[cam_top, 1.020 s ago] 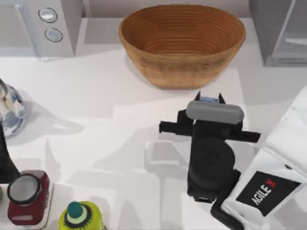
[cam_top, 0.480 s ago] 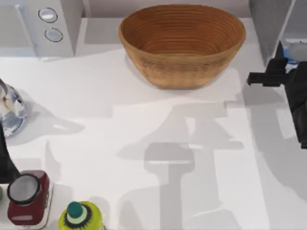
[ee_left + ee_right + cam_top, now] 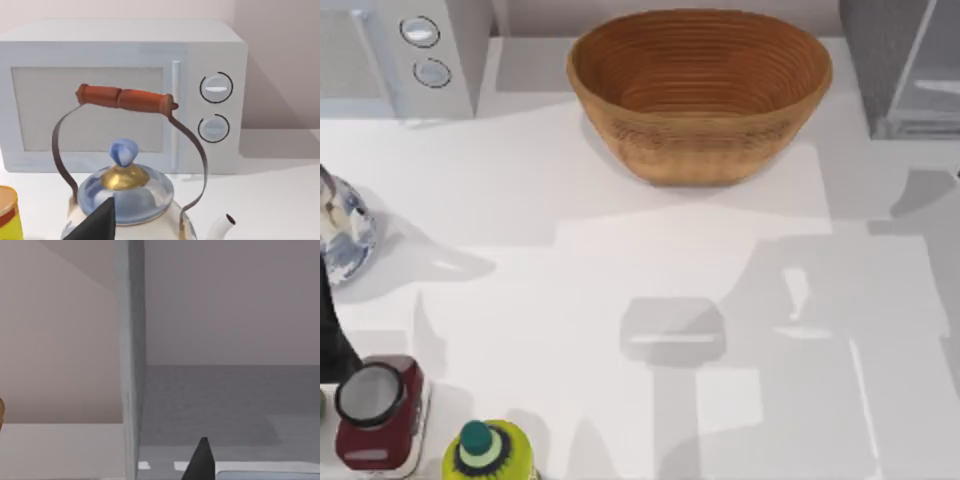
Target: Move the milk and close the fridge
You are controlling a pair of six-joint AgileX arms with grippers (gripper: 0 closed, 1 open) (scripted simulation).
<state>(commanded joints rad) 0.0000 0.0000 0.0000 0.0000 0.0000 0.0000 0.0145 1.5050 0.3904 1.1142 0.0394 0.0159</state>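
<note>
Now the fridge (image 3: 910, 70) stands open — right jaws (image 3: 200, 465) inside.

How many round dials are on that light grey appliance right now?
2, both on the light grey appliance at the table's back left: an upper dial and a lower dial directly below it. The left wrist view shows the same two, stacked beside the door.

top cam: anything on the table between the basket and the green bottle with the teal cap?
Nothing. In the top view the table between the basket and the bottle is bare, crossed only by shadows.
</note>
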